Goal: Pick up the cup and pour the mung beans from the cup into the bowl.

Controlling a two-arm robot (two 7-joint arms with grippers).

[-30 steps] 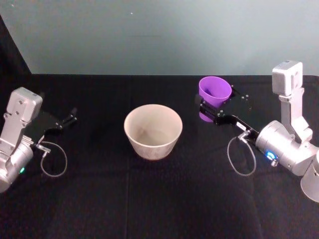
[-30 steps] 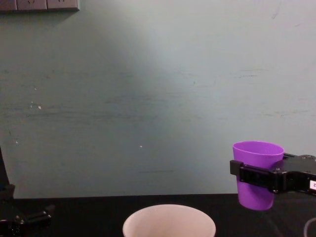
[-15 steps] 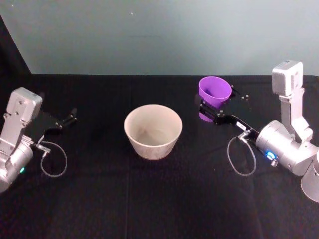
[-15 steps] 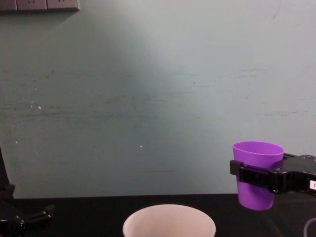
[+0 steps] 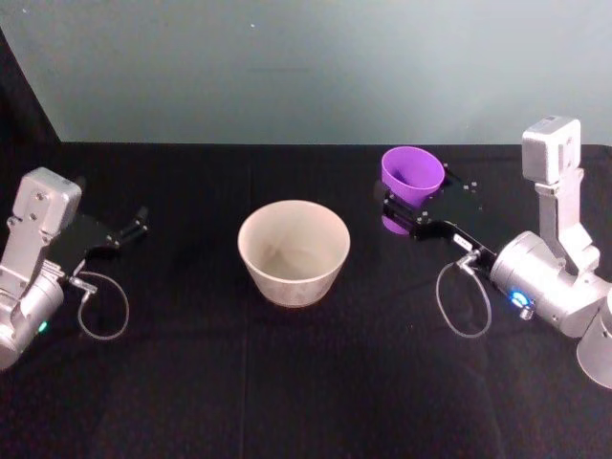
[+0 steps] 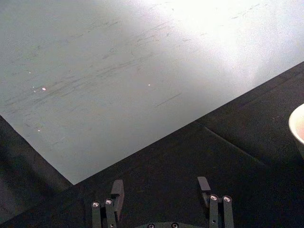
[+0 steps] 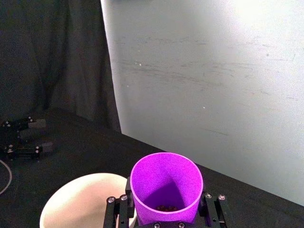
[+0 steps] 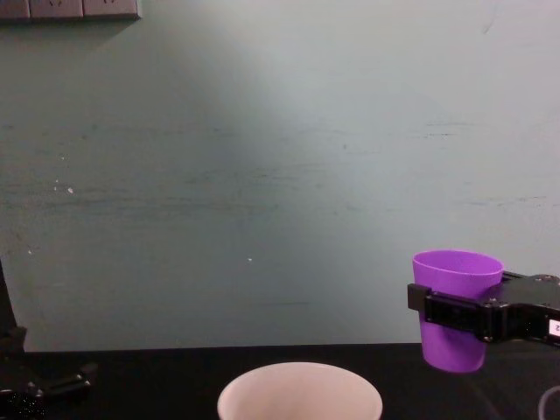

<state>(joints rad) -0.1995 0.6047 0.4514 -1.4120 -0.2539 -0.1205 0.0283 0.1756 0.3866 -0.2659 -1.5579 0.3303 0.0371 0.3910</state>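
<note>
Nothing moves in the last second: right hand (image 8: 451, 311) stays clamped on the upright cup (image 5: 413, 170) right of the bowl (image 5: 292, 277), beans (image 7: 166, 207) unpoured, so the tilt looks next; left hand (image 6: 161, 187) idles with fingers apart.

Pretty clearly a lab-type test setup: bench (image 5: 287, 402) draped in black cloth, bare teal wall (image 8: 280, 131) behind, sockets (image 8: 70, 9) at 11 o'clock, dark curtain (image 7: 47, 57) alongside.

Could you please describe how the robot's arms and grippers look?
The left arm and right arm are silver-grey with rounded joints, a small light and a thin looped cable. The left gripper and right gripper are black with slim fingers.
</note>
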